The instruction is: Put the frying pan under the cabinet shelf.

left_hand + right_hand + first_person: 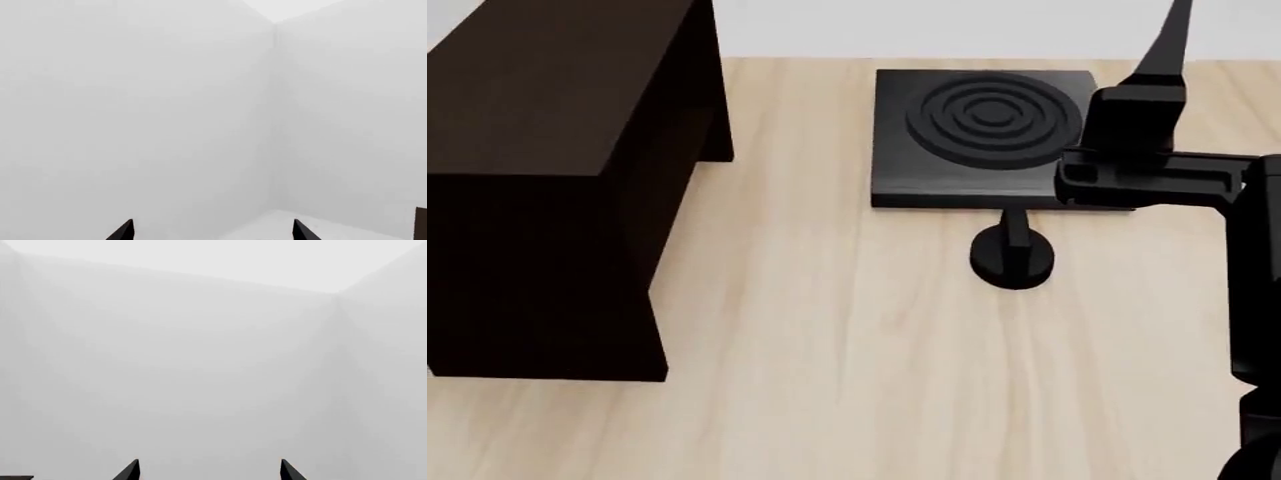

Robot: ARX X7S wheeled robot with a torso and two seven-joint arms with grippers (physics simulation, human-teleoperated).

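Right gripper (209, 471): fingers apart, empty, aimed at blank wall.
Left gripper (212, 231): likewise apart, empty.
Frying pan: not visible.
Cabinet shelf (554, 120): beside stove plate (985, 130), awaiting pan.

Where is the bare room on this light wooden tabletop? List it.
Free: the wide strip of light wooden tabletop between the large dark brown cabinet and the square black stove plate, and the near stretch in front of both. Crowded: the right side, where the black robot arm overhangs the plate beside a small black round object.
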